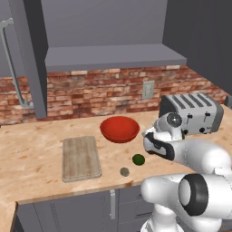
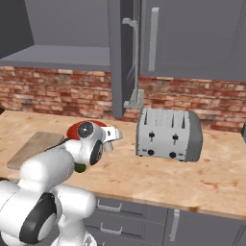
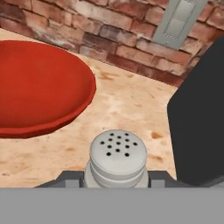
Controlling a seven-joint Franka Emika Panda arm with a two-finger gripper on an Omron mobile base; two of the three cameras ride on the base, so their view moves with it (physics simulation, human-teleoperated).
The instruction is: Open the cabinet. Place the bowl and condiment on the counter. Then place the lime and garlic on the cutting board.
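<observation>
Holding a white shaker (image 3: 118,157), domed cap with a cluster of pinholes, low over the worktop (image 1: 36,158); this reads as the condiment. End effector (image 3: 117,181) sits partly closed with the shaker body seated between the dark tips at the bottom of the hand view. Whether the base touches the surface yet, cannot tell.

Position: shaker just right of the red bowl (image 1: 119,128), between it and the toaster (image 1: 192,111). Brick wall and a grey outlet plate (image 3: 179,22) behind. Wall cabinet door (image 1: 34,54) stands open.

Handling, judged: shaker likely light, rigid, smooth-sided, so somewhat slippery; tall for its footprint, so inclined to tip if let go tilted. Best held around the body below the cap, as it appears now, and released upright.

Remaining pieces: lime (image 1: 138,159) and garlic (image 1: 124,171) lie on the worktop near its front edge, close together but apart, right of the cutting board (image 1: 80,157), neither on it. Lime is round, firm, glossy; will roll, so pinch across its middle. Garlic is lumpy, light, probably papery; gentle squeeze, centred. Board lies flat and bare, beside the bowl.
</observation>
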